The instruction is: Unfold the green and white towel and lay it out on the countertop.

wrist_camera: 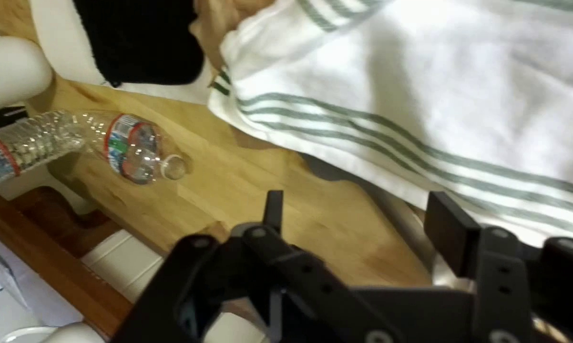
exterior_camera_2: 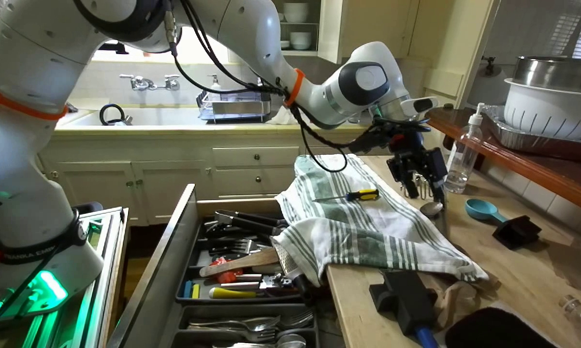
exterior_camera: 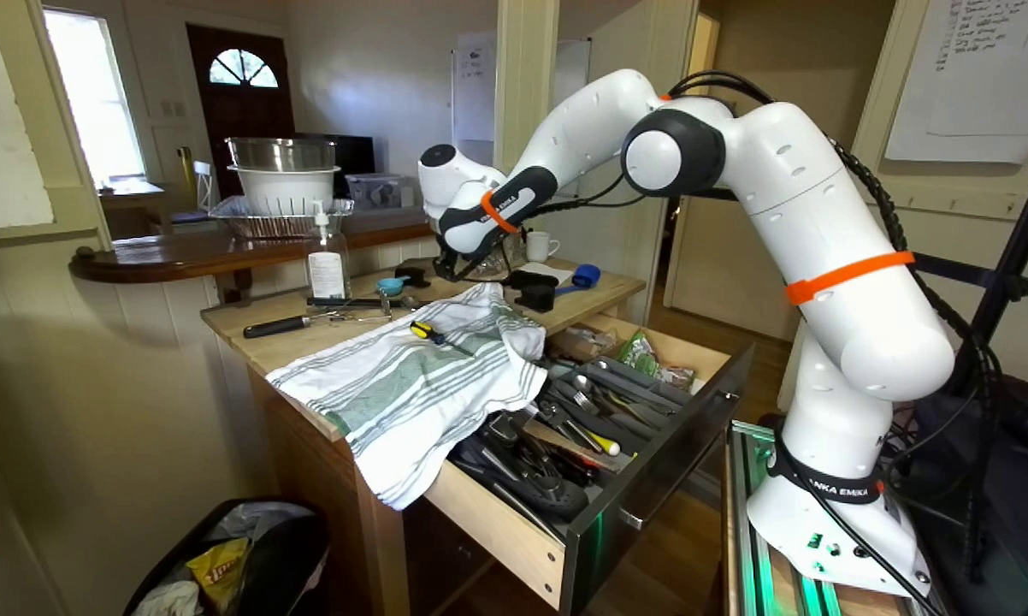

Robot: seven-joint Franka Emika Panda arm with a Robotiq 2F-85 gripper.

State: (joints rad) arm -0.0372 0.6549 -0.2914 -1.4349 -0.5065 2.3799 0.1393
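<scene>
Gripper [wrist_camera: 360, 226] parted, holding nothing, near towel [exterior_camera_2: 375, 224] edge, presumably to pinch it; screwdriver [exterior_camera_2: 356, 195] lying atop may hinder flattening over countertop [wrist_camera: 229, 162].

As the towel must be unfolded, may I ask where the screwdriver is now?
In an exterior view, the screwdriver lies right of the picture's centre, on top of the green and white towel, left of the tool there.
</scene>
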